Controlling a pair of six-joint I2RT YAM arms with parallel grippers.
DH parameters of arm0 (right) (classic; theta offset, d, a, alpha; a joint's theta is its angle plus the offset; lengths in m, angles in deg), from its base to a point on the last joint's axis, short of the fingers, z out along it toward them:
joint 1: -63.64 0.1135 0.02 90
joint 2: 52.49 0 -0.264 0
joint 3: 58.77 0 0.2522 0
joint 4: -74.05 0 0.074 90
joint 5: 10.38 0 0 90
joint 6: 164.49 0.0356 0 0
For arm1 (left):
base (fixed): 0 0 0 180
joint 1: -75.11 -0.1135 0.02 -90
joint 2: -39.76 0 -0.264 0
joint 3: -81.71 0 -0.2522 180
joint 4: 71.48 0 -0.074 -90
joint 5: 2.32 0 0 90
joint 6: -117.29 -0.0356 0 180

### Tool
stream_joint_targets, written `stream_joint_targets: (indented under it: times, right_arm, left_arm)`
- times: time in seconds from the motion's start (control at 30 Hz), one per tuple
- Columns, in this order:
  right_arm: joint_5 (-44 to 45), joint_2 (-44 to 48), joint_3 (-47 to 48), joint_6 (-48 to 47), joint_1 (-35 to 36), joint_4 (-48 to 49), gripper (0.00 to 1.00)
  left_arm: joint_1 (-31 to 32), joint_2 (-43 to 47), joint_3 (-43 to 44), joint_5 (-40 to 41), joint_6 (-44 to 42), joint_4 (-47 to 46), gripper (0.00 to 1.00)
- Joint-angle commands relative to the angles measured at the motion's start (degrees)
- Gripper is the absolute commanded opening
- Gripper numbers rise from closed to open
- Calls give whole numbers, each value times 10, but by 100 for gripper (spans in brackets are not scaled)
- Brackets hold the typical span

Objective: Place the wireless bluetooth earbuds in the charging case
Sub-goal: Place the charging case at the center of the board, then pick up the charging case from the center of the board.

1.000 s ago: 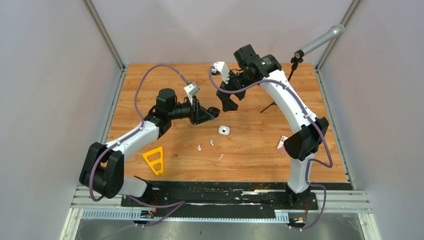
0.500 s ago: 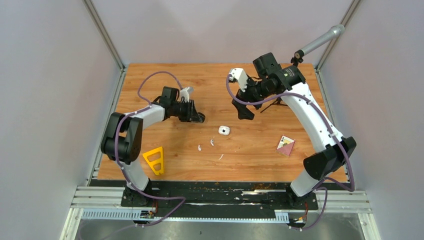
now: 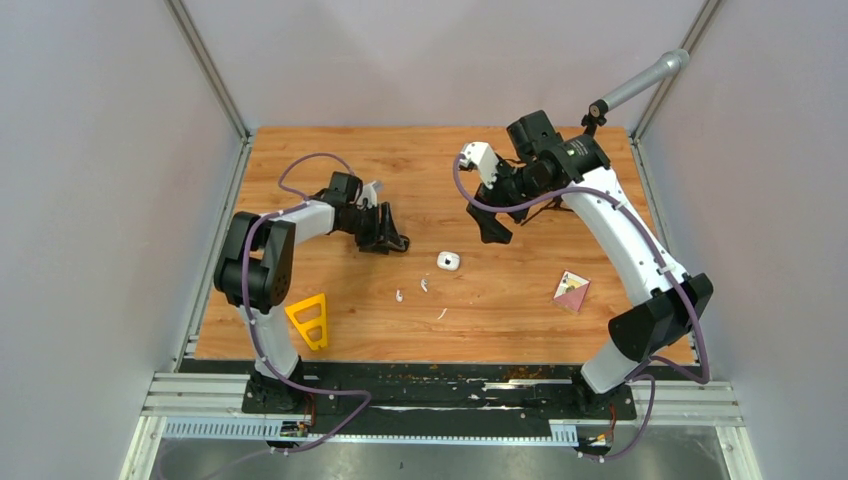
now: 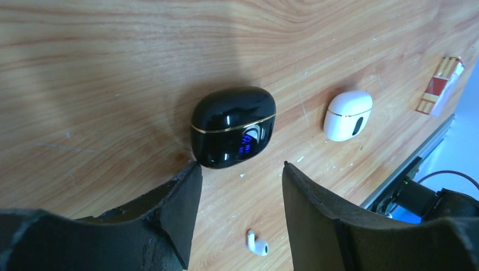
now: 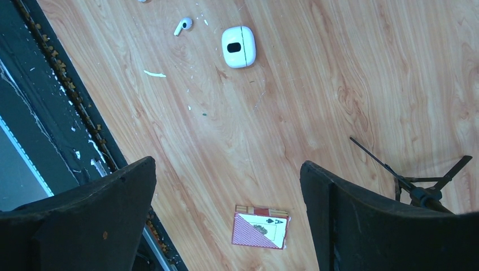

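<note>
Wood-grain counter (image 3: 520, 320) under both arms. L gripper (image 4: 242, 169) down low over it, set open approx. one case-width, nothing held. Just past its tips: black charging case (image 4: 233, 127), glossy, gold seam, lid shut, blue lights lit on the front face, lying flat. Can't tell whether the finger (image 4: 178, 203) at that view's left touches the case's corner or stops just beside it; other finger clear of it.

White charging case (image 3: 447, 261) mid-counter, also shut, dark oval on top, well apart from the black one and to its R. Nearer the arm bases than the white case: left white earbud (image 3: 399, 296) and right white earbud (image 3: 424, 285), both loose on the wood, near each other but not touching, neither in a case. Thin white sliver (image 3: 441, 314) a bit nearer the bases still.

R gripper (image 5: 227, 164) raised well above the counter, spread wide, empty. Looks down on the white case, right white earbud and sliver.

Playing-card pack (image 5: 260, 227) flat on the wood, R side, near the R arm. Black tripod (image 5: 418, 186) standing toward the far R. Yellow triangle (image 3: 309, 320) at the near L edge, close to the L arm's base.
</note>
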Motion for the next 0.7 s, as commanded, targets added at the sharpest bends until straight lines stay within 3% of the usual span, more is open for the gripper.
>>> stream_joint_targets:
  times: [0.0, 0.13, 0.23, 0.3, 0.4, 0.47, 0.53, 0.57, 0.67]
  right_arm:
    - [-26, -7, 23, -10, -15, 0, 99]
    - [-73, -39, 54, -11, -27, 0, 95]
    - [-125, -20, 4, -103, -27, 34, 84]
    - [-111, 31, -110, -131, -11, 170, 85]
    - [-88, 91, -266, -63, 12, 370, 89]
    - [-69, 69, -302, -17, 29, 419, 85]
    - [-76, 12, -277, 5, 49, 385, 75]
    - [-83, -6, -276, -9, 62, 374, 72]
    - [20, -29, -301, -30, 115, 412, 74]
  left_arm:
    - [-5, 29, 18, 40, -24, 63, 63]
    - [-17, 52, 18, 49, -57, 104, 67]
    - [-37, 100, 10, 92, -88, 133, 67]
    - [-51, 169, -17, 124, -86, 99, 68]
    - [-54, 285, -45, 140, -97, 26, 71]
    - [-53, 352, -60, 141, -94, -28, 77]
    - [-53, 376, -52, 147, -94, -39, 98]
    - [-52, 381, -44, 152, -95, -29, 100]
    - [-52, 401, -37, 139, -114, -10, 100]
